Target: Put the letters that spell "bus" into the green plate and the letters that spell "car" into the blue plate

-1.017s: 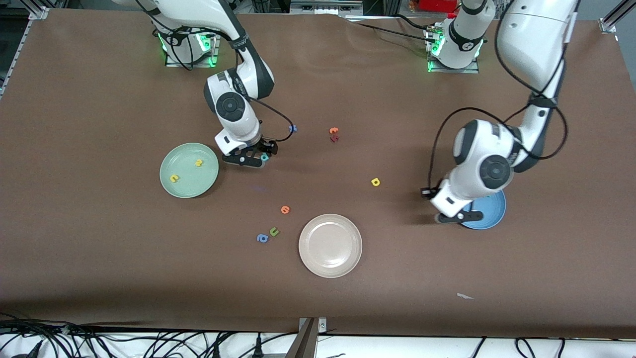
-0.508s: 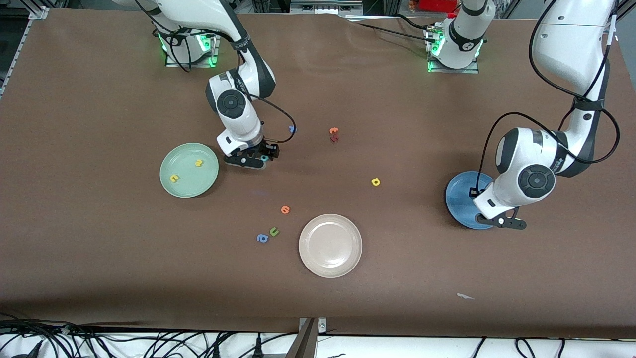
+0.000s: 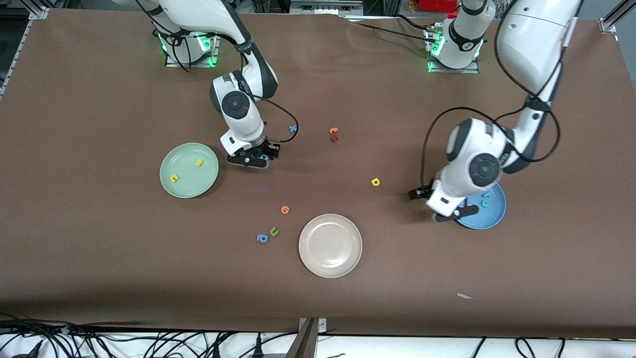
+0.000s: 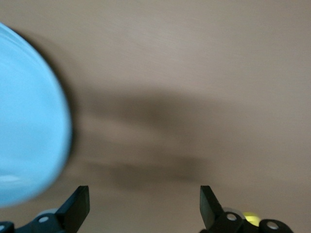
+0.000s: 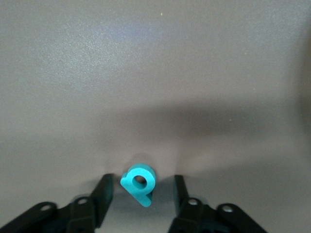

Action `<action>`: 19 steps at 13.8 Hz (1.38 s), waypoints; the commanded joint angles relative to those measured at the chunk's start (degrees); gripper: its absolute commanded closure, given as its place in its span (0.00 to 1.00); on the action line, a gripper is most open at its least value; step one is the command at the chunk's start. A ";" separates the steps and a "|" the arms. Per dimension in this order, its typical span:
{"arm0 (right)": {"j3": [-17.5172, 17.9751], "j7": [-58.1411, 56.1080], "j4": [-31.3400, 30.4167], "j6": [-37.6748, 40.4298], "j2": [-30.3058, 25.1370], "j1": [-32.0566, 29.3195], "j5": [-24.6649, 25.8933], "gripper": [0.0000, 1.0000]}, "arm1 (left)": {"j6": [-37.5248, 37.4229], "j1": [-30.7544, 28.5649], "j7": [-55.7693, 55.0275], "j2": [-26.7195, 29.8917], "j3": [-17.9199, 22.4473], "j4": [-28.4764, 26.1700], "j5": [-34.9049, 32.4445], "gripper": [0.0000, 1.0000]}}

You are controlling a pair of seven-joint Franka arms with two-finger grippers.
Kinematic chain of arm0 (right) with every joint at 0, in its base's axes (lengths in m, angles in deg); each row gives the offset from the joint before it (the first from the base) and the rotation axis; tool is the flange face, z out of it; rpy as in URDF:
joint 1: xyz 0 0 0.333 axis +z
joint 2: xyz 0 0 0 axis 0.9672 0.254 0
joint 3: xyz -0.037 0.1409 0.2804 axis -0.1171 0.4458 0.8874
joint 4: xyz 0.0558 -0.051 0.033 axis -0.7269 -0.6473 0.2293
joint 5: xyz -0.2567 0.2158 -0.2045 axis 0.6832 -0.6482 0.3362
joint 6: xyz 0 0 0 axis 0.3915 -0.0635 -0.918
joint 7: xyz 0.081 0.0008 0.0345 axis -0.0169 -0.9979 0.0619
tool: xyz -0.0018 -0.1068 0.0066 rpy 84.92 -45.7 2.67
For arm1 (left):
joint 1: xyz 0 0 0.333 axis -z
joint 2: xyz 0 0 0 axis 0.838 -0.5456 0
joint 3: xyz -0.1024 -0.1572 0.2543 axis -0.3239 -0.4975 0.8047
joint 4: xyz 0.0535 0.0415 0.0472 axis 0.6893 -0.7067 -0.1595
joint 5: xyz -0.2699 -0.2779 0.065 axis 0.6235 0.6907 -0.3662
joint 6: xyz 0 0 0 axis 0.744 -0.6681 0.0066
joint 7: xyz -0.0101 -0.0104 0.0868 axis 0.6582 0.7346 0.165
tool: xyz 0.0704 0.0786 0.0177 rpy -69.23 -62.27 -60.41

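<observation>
The teal "b" (image 5: 139, 183) lies on the table beside the green plate (image 3: 185, 188), between the fingers of my right gripper (image 5: 141, 191), which is low over it and open, a gap showing on each side. Two yellow letters (image 3: 199, 162) (image 3: 174, 178) lie in the green plate. My left gripper (image 4: 144, 208) is open and holds nothing, over bare table at the rim of the blue plate (image 4: 24, 136). Two small teal letters lie in the blue plate (image 3: 492, 216). The yellow "a" (image 3: 375, 182) sits on the table between the plates.
A cream plate (image 3: 330, 258) lies nearer the front camera. An orange round letter (image 3: 285, 210), a green "u" (image 3: 274, 231) and a blue "a" (image 3: 262, 238) lie beside it. An orange letter (image 3: 334, 131), a dark red one (image 3: 334, 138) and a blue one (image 3: 293, 128) lie farther back.
The left gripper has opened and swung out over the blue plate and back; two teal letters now lie in that plate. The right gripper's fingers have drawn in round the "b".
</observation>
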 commanded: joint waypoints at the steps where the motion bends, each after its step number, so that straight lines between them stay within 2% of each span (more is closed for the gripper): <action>1: 0.18 0.18 -0.61 -0.83 -0.43 0.20 -0.78 0.68 | 5.20 4.32 -10.56 -0.61 0.42 -1.18 1.73 0.00; 2: 0.18 0.09 -0.61 -0.83 -0.35 0.20 -0.69 0.76 | 7.48 5.81 -13.73 -0.96 0.42 -1.70 1.82 0.00; 3: 0.18 -0.17 -0.53 -0.83 -0.34 0.20 -0.69 0.80 | 10.29 7.13 -17.33 -1.83 0.42 -1.97 1.82 0.00; 6: -1.04 -0.96 -0.18 2.32 -2.79 0.20 -0.60 0.81 | 15.75 9.51 -23.15 -4.21 0.50 -2.49 1.74 0.00; 9: -6.48 -7.69 1.05 11.27 -6.57 0.20 0.10 0.81 | 21.99 11.18 -24.57 -3.96 0.50 -7.05 1.65 0.02; 11: -12.27 -16.65 0.97 15.77 -7.28 0.20 0.19 0.81 | 22.27 11.36 -24.66 -2.99 0.50 -8.47 1.65 0.04; 14: -18.87 -26.25 1.14 17.54 -7.03 -0.06 0.10 0.81 | 22.36 12.07 -25.80 -2.03 0.50 -10.14 1.47 0.10; 16: -21.26 -30.38 1.23 16.58 -4.58 -0.67 0.01 0.81 | 22.36 12.15 -25.89 -1.23 0.50 -10.93 1.39 0.17; 19: -21.62 -31.37 1.23 16.05 -2.20 -1.55 0.01 0.79 | 22.36 12.16 -25.80 -1.32 0.50 -11.02 1.12 0.29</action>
